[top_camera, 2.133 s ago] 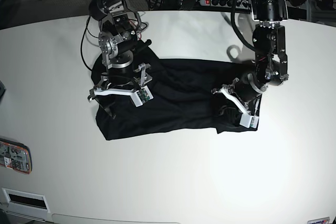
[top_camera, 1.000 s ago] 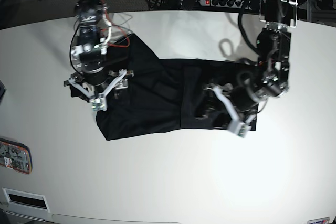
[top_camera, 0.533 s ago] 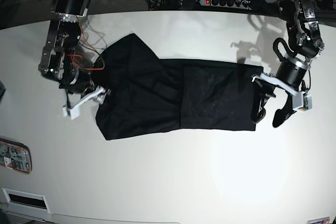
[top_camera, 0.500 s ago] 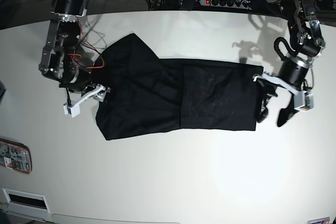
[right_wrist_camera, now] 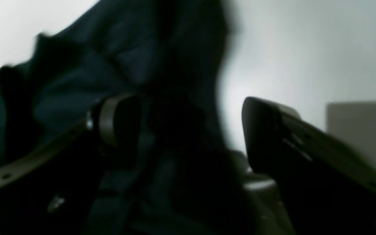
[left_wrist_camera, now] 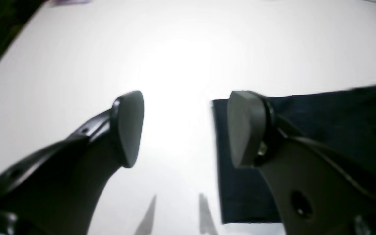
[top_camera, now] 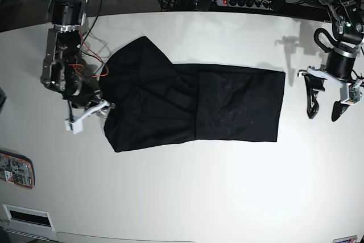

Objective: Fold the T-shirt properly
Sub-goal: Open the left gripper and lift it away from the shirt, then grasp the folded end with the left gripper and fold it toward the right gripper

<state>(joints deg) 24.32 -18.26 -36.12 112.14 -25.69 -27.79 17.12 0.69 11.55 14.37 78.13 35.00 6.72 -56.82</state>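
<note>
Jaws of the left gripper [top_camera: 324, 103] stand partly open and hold nothing; it hangs over bare white table [top_camera: 187, 192] off the plain end of the T-shirt [top_camera: 187, 106], clear of the cloth. Through the left wrist camera its two grey pads [left_wrist_camera: 131, 127] frame empty tabletop, with the shirt's straight edge [left_wrist_camera: 240, 195] lying just behind one of them. The right gripper [top_camera: 90, 115] is spread wide with nothing between its fingers; it sits right at the opposite, bunched end of the shirt, and whether it touches the fabric cannot be told. Its wrist view is blurred, showing dark folds [right_wrist_camera: 116, 65] close behind one pad. The black shirt lies flat across the table's middle, folded into a long band with one end rising to a rumpled peak
</note>
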